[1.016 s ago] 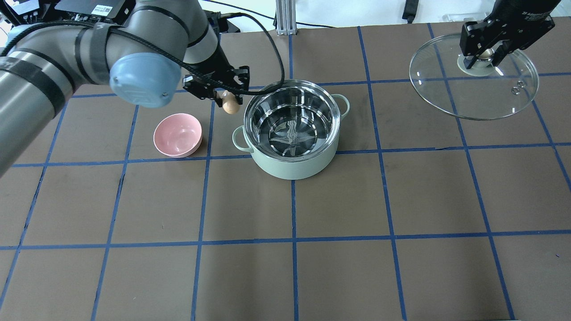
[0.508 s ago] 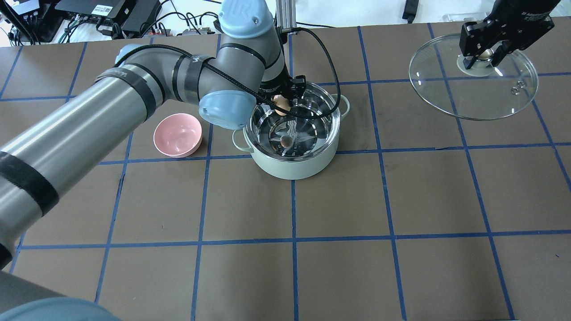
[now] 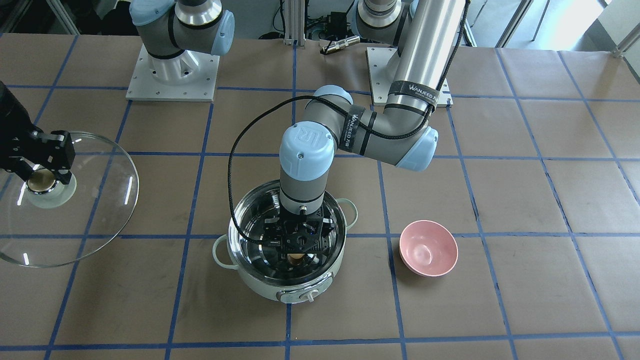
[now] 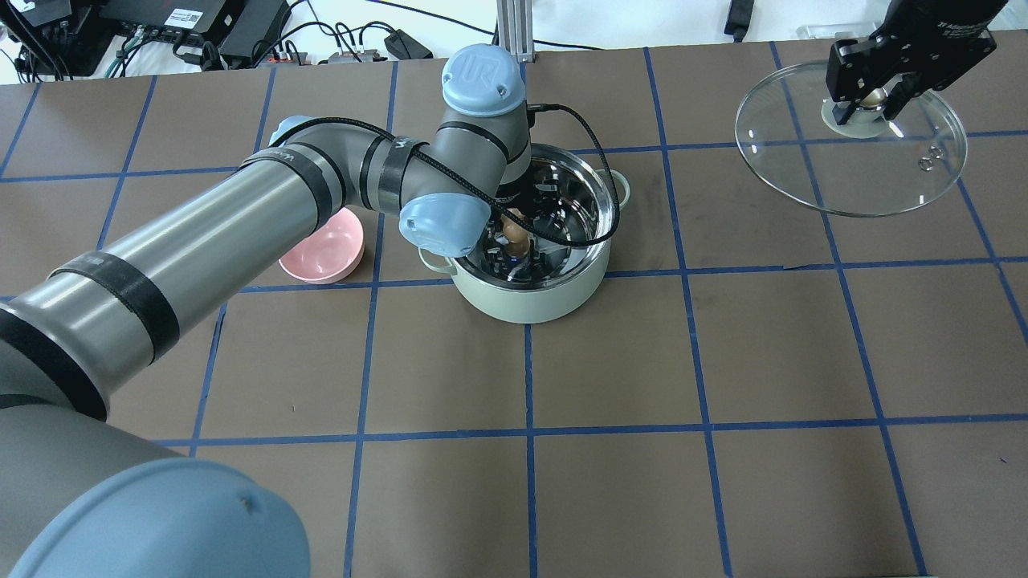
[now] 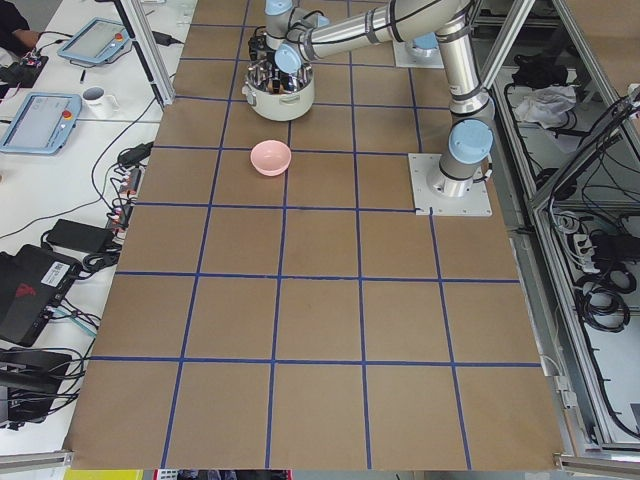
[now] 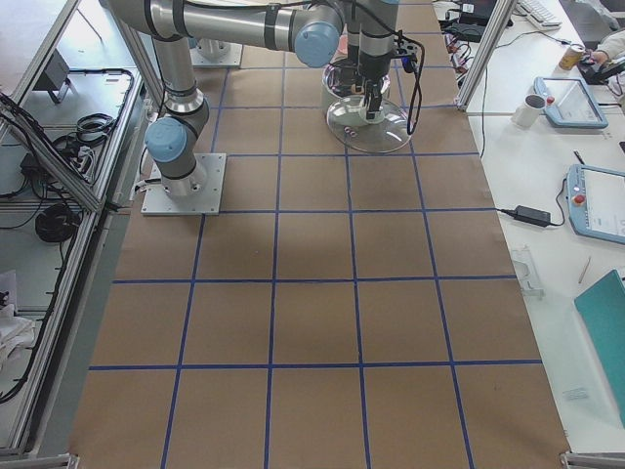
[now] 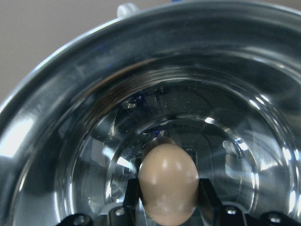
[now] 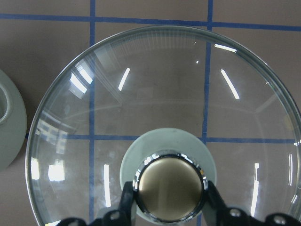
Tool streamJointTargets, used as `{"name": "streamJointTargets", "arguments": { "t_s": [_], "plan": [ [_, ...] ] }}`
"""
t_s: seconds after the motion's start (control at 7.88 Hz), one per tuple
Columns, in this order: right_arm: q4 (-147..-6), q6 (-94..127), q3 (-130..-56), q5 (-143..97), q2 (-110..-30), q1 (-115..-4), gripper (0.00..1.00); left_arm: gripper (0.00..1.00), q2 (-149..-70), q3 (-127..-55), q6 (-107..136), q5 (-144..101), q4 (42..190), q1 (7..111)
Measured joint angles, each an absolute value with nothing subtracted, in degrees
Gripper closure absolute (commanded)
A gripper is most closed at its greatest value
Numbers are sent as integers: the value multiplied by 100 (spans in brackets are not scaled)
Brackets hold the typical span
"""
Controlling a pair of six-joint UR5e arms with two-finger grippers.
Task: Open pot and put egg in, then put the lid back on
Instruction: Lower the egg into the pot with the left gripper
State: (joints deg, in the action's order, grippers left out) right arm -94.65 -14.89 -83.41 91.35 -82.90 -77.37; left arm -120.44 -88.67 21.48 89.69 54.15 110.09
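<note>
While the round pot (image 4: 530, 303) sits open near the middle of the brown paper surface (image 4: 723, 361), the left fingers (image 7: 208, 200) reach down inside it. They are closed snug on the egg (image 7: 168, 182), with one dark finger on each side. The egg is smooth, tan and oval, and its round end pokes out past the fingers. It hangs low in the pot over the steel bottom, and I cannot tell if it touches. The inside of the pot is bright like a mirror, with rings of light going round it. The outside is pale green and smooth, with a loop handle on each side and a small dial (image 3: 306, 297) on the front.

The lid (image 4: 851, 160) is at the far right, well apart from the pot. It is a round dome of clear glass, and the blue lines on the surface show through it. The right fingers (image 8: 127, 205) grip the shiny round knob (image 8: 169, 188) in the middle of the lid, which sits on a pale green disc. A smooth pink bowl (image 3: 428, 248) stands near the pot, on its left.
</note>
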Motion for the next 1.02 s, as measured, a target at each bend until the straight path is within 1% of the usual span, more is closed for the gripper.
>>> {"name": "streamJointTargets", "arguments": {
  "t_s": [0.13, 0.25, 0.38, 0.51, 1.02],
  "plan": [
    [-9466, -1487, -8341, 9137, -8294, -7737, 97, 45, -12082, -8873, 2105, 8973, 5425, 11011],
    [-9466, -1486, -8341, 9138, -8295, -7738, 97, 32, -12098, -8879, 2081, 8978, 5429, 11012],
    [-9466, -1485, -8341, 9136, -8296, -7741, 97, 9, -12104, -8885, 2072, 8980, 5432, 11012],
    [-9466, -1481, -8341, 9133, -8297, -7743, 97, 0, -12111, -8893, 2071, 8982, 5431, 11013],
    [-9460, -1440, -8341, 9116, -8302, -7743, 97, 0, -12062, -8892, 2110, 8969, 5425, 11013]
  ]
}}
